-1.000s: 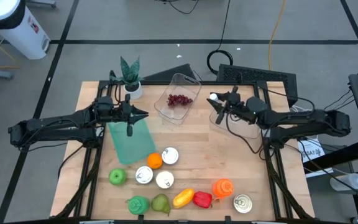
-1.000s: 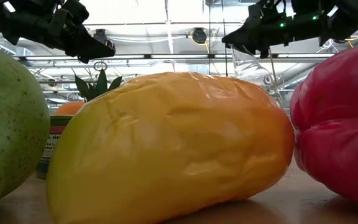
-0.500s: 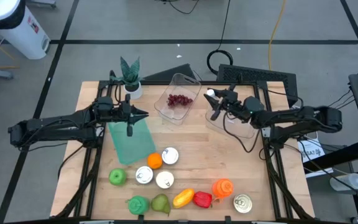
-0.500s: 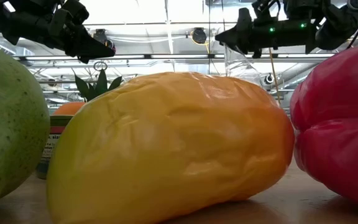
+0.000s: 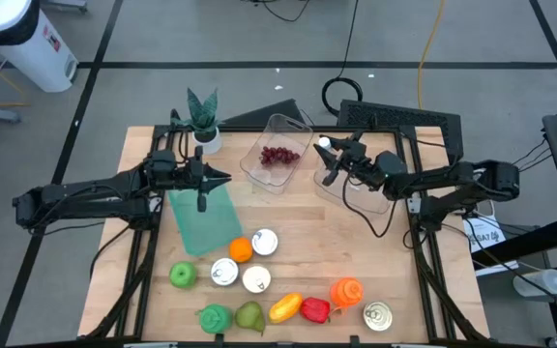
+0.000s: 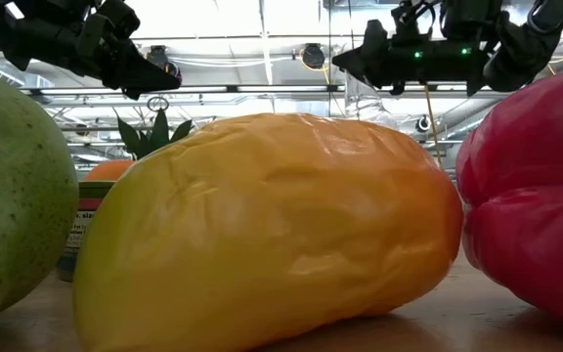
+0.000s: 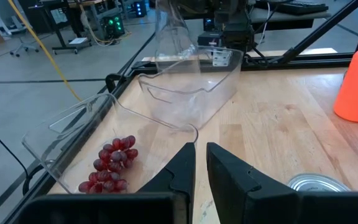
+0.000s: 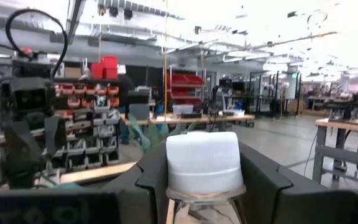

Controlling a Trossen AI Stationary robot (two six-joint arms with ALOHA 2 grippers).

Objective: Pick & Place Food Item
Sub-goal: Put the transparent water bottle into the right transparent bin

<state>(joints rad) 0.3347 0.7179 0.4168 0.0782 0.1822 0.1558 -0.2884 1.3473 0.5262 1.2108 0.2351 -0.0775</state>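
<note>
Plywood table [image 5: 385, 256] on a grey floor crossed by dark lines carries a potted plant [image 5: 202, 118], a green cloth [image 5: 201, 218], two clear trays, one holding red grapes [image 5: 278, 155], and a front cluster of toy fruit and cans. Right gripper [image 5: 328, 160] hovers between the trays, clamped on a white-capped bottle [image 8: 204, 163], while the left gripper [image 5: 219, 177] hangs over the cloth's far edge, fingers [image 7: 180, 167] nearly closed on nothing. Only the right wrist view shows shelving with red bins [image 8: 106, 67]; the low view is filled by a yellow mango [image 6: 272, 230].

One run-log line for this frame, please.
right end effector: shut on white-capped bottle | left end effector: shut, over green cloth | grapes: in clear container
</note>
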